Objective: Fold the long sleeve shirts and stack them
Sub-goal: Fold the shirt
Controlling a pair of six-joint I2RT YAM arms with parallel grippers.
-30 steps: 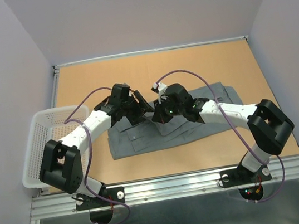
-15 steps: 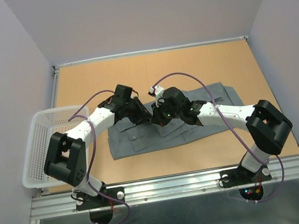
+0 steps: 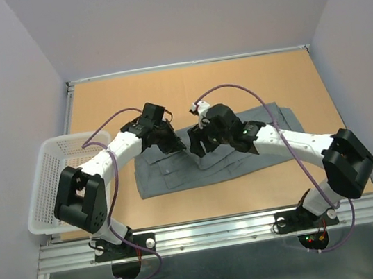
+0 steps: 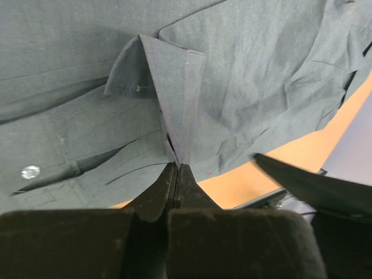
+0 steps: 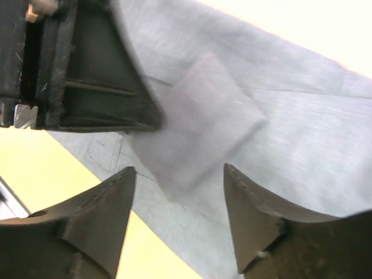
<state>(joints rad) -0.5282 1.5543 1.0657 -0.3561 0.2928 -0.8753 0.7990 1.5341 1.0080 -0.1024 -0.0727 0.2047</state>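
**Fold handed over from right to left**

Clamped now with the left pincer (image 4: 176, 168) on a raised fold of the grey button-up shirt (image 3: 178, 177); wide apart a second ago. Opened meanwhile the right pincer (image 5: 180, 174), shut before. Probably a handover, so folding can go on. Spread crumpled on mid bench (image 3: 234, 80). Off left, white mesh basket (image 3: 46, 148), well apart; crowded only by both arms.

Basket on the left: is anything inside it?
Nothing shows inside the basket, only its white mesh floor. The left arm covers its near right corner, so that bit cannot be checked. The shirt lies outside it, on the table.
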